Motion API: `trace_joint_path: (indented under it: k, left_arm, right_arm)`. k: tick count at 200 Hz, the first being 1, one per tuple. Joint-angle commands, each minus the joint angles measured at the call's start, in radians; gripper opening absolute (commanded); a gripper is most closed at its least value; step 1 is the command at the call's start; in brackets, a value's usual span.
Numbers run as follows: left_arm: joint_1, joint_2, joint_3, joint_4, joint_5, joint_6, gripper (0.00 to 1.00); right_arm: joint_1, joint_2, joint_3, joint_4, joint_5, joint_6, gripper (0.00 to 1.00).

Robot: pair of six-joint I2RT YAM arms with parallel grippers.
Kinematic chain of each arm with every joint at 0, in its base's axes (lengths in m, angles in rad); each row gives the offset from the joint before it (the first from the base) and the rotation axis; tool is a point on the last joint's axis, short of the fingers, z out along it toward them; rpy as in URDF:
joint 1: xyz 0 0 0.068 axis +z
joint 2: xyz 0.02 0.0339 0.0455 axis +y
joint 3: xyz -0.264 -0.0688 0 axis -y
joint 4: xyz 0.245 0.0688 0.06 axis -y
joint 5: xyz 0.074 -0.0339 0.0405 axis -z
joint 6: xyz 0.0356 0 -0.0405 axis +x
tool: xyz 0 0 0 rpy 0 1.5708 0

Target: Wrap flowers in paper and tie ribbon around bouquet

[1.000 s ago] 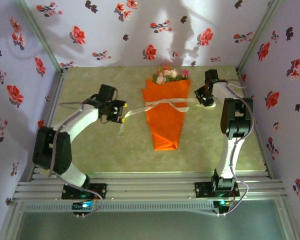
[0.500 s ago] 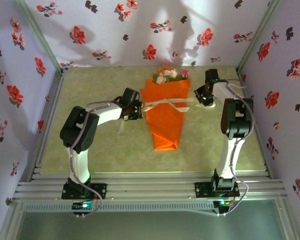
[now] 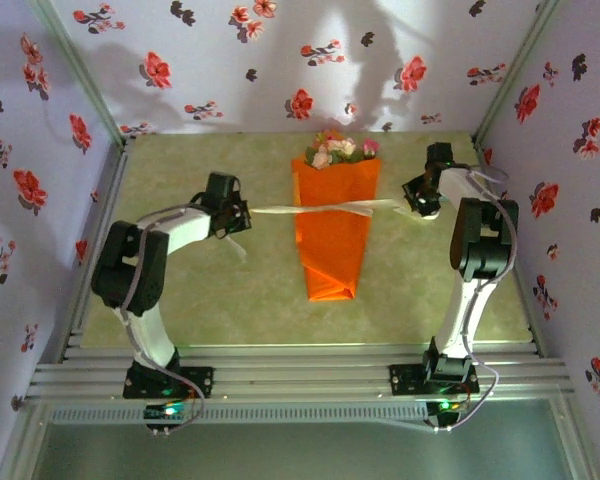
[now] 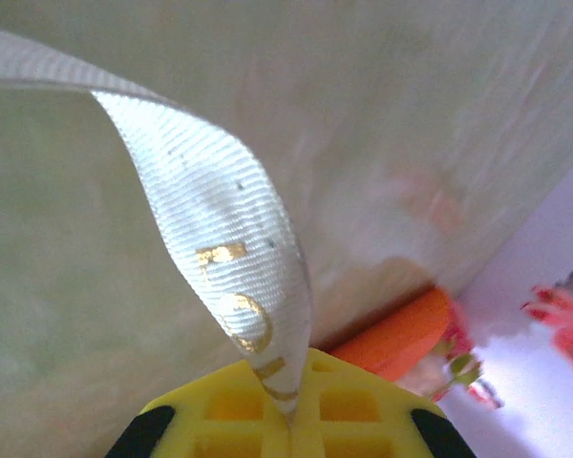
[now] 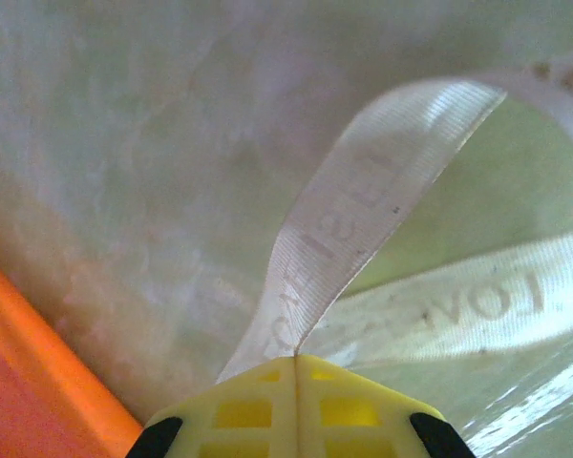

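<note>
Where the bouquet (image 3: 332, 230) lies on the green desk (image 3: 210, 300), its narrow tip points toward the arm bases. The flowers (image 3: 336, 148), pink and cream, sit at the far, wide end above the orange paper (image 3: 330, 255).

The ribbon (image 3: 310, 208) crosses the upper part of the cone from left to right in a nearly level line.

Left hand (image 3: 242, 214): clamped on the ribbon's left end, just left of the bouquet. Its wrist view shows the yellow fingers (image 4: 224, 415) pressed together, with the cream strip, gold-lettered, pinched in the seam.

Right hand (image 3: 413, 203): clamped on the ribbon's right end, just right of the cone. Its wrist view shows the strip rising from between closed fingers, and a second length beyond it.
</note>
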Motion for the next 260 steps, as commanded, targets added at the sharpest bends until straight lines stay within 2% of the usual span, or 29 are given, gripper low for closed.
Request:
trace_joint_path:
  k: [1, 33, 47, 77, 114, 134, 172, 200, 236, 260]
  left_arm:
    - [0.031, -0.021, -0.053, 0.01, 0.039, 0.017, 0.0]
    - [0.038, 0.015, -0.033, -0.037, 0.124, 0.055, 0.0]
    - [0.029, 0.033, -0.015, -0.046, 0.149, 0.066, 0.2]
    - [0.001, 0.016, 0.033, -0.109, 0.16, 0.086, 0.4]
    - [-0.057, -0.077, 0.101, -0.32, 0.096, 0.076, 0.52]
    - [-0.103, -0.108, 0.123, -0.369, 0.052, 0.032, 0.58]
    - [-0.175, 0.008, 0.182, -0.213, 0.077, -0.085, 0.61]
    - [-0.189, 0.144, 0.293, -0.207, 0.086, -0.085, 0.6]
    - [-0.19, 0.214, 0.321, -0.212, 0.067, -0.109, 0.5]
    - [-0.185, 0.271, 0.348, -0.141, 0.064, -0.103, 0.33]
  right_arm:
    - [-0.007, 0.021, 0.018, -0.006, -0.029, -0.035, 0.0]
    - [0.002, 0.028, -0.001, 0.009, -0.044, -0.016, 0.0]
    - [0.009, 0.023, -0.014, 0.016, -0.046, -0.012, 0.0]
    - [0.015, 0.004, -0.03, 0.028, -0.049, -0.003, 0.0]
    - [0.013, 0.002, -0.022, 0.013, -0.048, -0.019, 0.0]
    - [0.012, 0.001, -0.025, 0.016, -0.052, -0.021, 0.0]
    - [0.013, 0.002, -0.024, 0.019, -0.056, -0.021, 0.0]
    - [0.013, 0.002, -0.024, 0.018, -0.059, -0.022, 0.0]
    - [0.013, 0.01, -0.017, 0.027, -0.075, -0.017, 0.0]
    - [0.013, 0.019, -0.018, 0.039, -0.086, -0.01, 0.0]
